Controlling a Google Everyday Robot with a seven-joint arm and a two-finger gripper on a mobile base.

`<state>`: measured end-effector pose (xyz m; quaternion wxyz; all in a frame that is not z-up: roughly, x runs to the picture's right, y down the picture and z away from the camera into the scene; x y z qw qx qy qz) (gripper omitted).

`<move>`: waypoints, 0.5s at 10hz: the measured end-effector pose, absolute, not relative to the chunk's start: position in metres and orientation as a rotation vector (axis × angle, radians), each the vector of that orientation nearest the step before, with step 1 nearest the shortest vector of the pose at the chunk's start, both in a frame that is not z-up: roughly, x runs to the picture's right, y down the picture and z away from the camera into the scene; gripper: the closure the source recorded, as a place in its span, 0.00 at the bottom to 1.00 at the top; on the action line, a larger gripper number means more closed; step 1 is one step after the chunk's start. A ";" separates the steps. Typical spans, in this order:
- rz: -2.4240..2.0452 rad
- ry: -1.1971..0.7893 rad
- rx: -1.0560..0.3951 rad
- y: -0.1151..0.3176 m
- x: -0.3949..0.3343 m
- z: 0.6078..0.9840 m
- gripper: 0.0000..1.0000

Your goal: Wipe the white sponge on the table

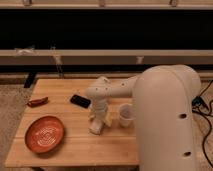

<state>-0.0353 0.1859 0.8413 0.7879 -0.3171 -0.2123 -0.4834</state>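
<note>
One gripper (pixel 96 128), mine, down at desk (pixel 80 146) beside sponge (pixel 107 119); open or shut, can't tell. Press flat, sweep slow, dodge cup (pixel 126 115).

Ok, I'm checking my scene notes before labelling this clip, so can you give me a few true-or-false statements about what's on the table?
1. The gripper is down at the table, right by the sponge. True.
2. The orange plate sits at the table's far right corner. False: it is at the near left.
3. A cup stands just right of the sponge in the picture. True.
4. The sponge lies on the plate. False: it is on the wood, apart from the plate.
5. The flat black object is inside the cup. False: it lies on the table, left of the arm.
</note>
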 end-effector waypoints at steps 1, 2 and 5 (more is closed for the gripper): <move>-1.041 -0.453 -0.683 0.185 -0.034 0.840 0.20; -1.040 -0.450 -0.682 0.185 -0.034 0.839 0.20; -1.037 -0.443 -0.669 0.184 -0.035 0.839 0.33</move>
